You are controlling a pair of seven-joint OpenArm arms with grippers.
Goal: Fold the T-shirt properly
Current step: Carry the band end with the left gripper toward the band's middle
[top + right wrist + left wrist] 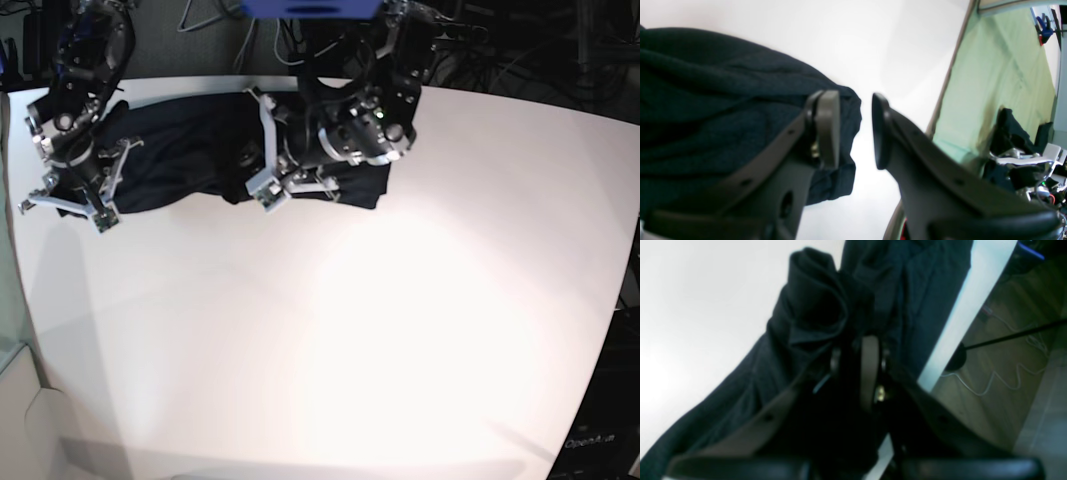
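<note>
While the T-shirt (200,160) lies bunched in a dark band along the far edge of the counter (400,330), we sit mid-fold, not near done. The garment is rumpled, with no clean rectangle yet.

Left gripper (857,363): jaws pinched onto a rolled wad of the T-shirt (813,306), cloth pressed between the pads, so we hold fabric there. In the base view that arm is over the garment's right half, near the counter's back edge. The left wrist view shows the counter edge (960,316) just beside the cloth, floor beyond it.

Right gripper (855,130): jaws apart with a clear gap, nothing between them. One finger (828,126) lies against the T-shirt's edge (740,110), the other over bare counter (893,50). In the base view this gripper (75,195) hangs at the garment's left end.

Our read: we are at the grasp stage of a fold, one side secured, the other not yet.

Next move calls for:
- closing the right gripper on the cloth edge beside it
- lifting both ends together
- drawing the fabric toward the open counter to flatten it before any crease

Risk as we judge it: the left hold is on a wad, not a hem, so layers may drag unevenly.
</note>
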